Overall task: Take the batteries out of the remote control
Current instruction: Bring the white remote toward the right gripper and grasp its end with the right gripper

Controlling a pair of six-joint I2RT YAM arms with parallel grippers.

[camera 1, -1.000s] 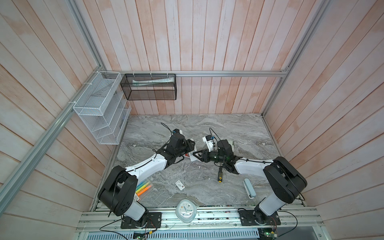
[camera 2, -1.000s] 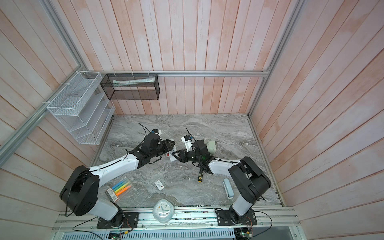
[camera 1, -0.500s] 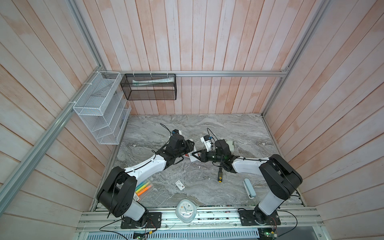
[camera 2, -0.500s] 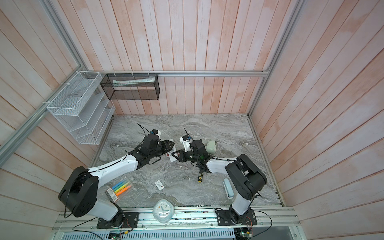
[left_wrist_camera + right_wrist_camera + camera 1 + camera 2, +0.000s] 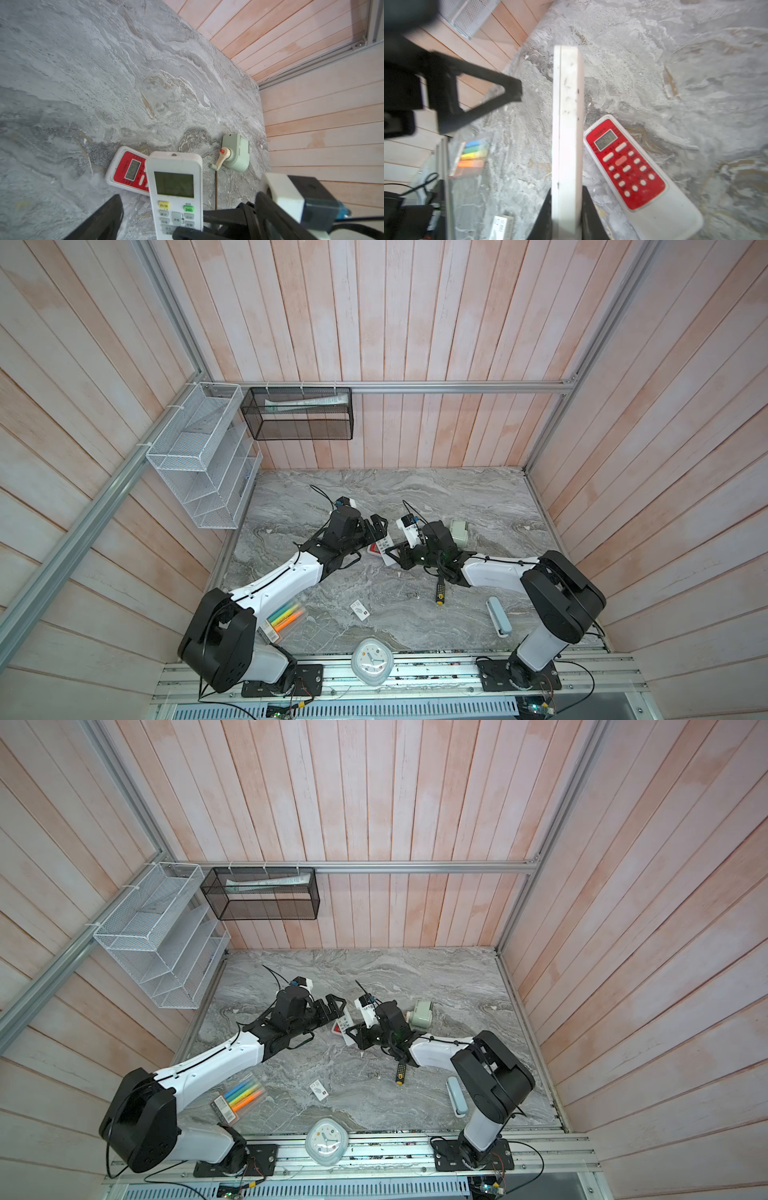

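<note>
Pale pink plank walls close in a grey marbled desk (image 5: 436, 497), and both arms meet near its middle. The right hand (image 5: 566, 204) is clamped on the lower end of a slim white plastic remote control (image 5: 566, 116) with a grey screen. Its fingers (image 5: 588, 209) press the button face and the back, so the body is carried on edge above the desk. That grip looks chosen to present the remote to the other arm, since the left wrist view meets the screen and buttons head-on. The left hand (image 5: 380, 526) stands spread as wide as it goes and carries nothing. The one finger (image 5: 508, 89) of it that shows in the right wrist view is clear of the remote's side, with desk visible between them.

Below the held remote a second, red-faced white remote control (image 5: 625, 166) lies flat on the desk, face up, probably just parked out of the way. A black-and-yellow-handled screwdriver (image 5: 439, 595) lies near the right arm, untouched.

No batteries show in any view. My guess is that they sit inside the held remote, but its back is hidden, so I cannot say whether the cover is on. If so, they lie between or just beyond the right hand's fingers, directly in front of the open left hand.
</note>
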